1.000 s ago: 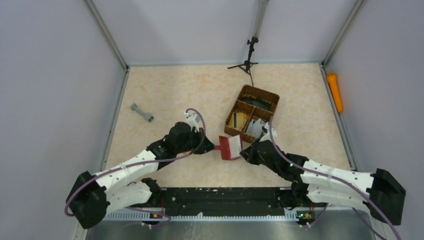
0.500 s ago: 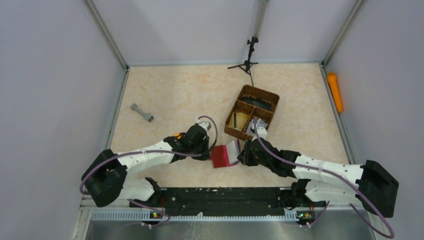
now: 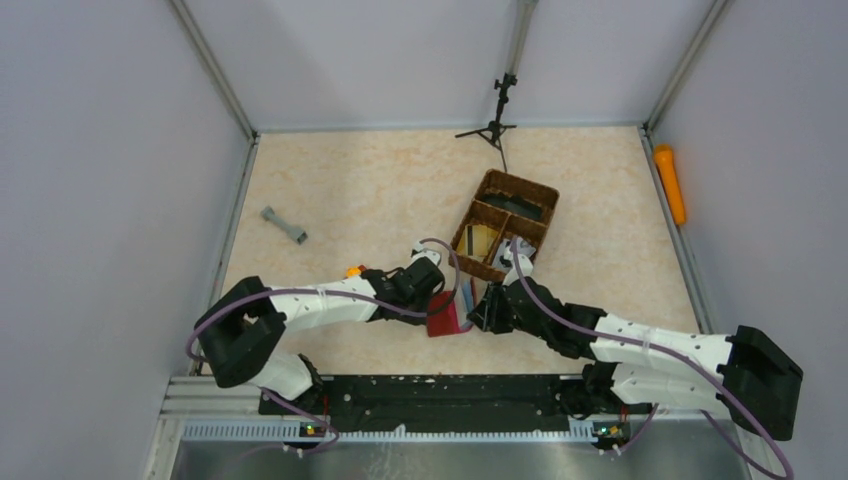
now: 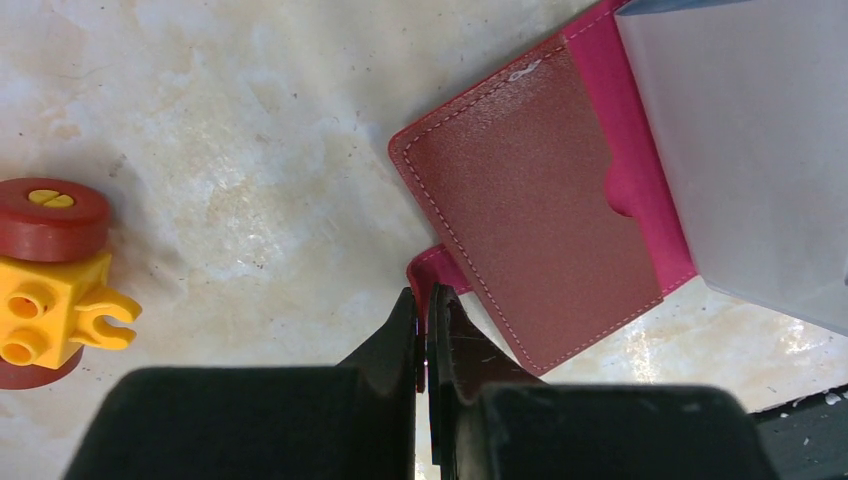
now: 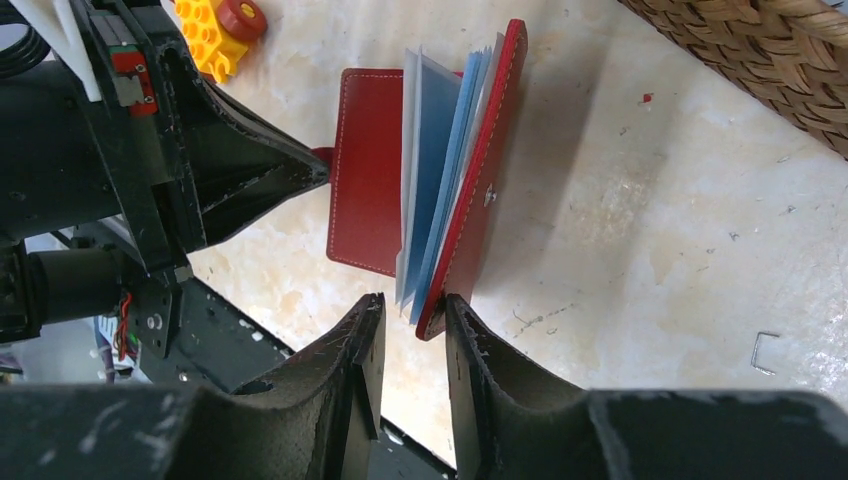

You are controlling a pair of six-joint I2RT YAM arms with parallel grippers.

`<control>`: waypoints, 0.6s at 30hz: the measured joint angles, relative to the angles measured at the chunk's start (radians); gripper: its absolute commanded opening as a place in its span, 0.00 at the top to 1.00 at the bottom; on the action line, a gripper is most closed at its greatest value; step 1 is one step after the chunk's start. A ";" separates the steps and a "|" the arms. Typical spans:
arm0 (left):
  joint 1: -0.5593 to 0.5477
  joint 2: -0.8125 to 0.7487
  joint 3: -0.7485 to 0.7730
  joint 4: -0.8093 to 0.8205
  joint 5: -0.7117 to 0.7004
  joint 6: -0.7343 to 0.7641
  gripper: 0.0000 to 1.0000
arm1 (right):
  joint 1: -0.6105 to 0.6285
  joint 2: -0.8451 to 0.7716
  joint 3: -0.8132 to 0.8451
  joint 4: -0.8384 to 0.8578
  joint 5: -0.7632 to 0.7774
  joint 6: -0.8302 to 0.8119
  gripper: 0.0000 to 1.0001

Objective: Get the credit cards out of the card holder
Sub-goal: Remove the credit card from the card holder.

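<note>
The dark red card holder (image 3: 441,318) lies open on the table between both arms. One cover (image 4: 530,220) is flat. The other cover (image 5: 487,180) stands on edge, with pale blue-white sleeves (image 5: 432,170) fanned beside it. My left gripper (image 4: 425,302) is shut on the holder's small side tab (image 4: 443,268). My right gripper (image 5: 412,305) is open, and its jaws straddle the near corner of the upright cover and sleeves. The red edge touches the right-hand finger (image 5: 462,330). The sleeves hide the credit cards.
A yellow toy block with red wheels (image 4: 45,285) sits left of the holder. The brown wicker basket (image 3: 522,181) stands just behind it, with something tan in one compartment. Farther off are a grey dumbbell-shaped part (image 3: 284,226), a black tripod (image 3: 497,120) and an orange cylinder (image 3: 670,183).
The left arm has swung right and down, bringing the holder from raised to lying on the table. The right gripper's jaws have parted from shut to open.
</note>
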 measured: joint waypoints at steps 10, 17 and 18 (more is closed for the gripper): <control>-0.003 0.017 0.003 -0.015 -0.016 0.001 1.00 | 0.000 -0.010 -0.019 0.023 -0.002 0.000 0.73; -0.005 0.029 0.011 -0.022 -0.020 0.001 1.00 | 0.000 -0.013 -0.028 0.050 -0.001 0.003 0.87; -0.005 0.030 0.012 -0.023 -0.021 0.001 1.00 | 0.000 -0.013 -0.028 0.051 0.000 0.006 0.89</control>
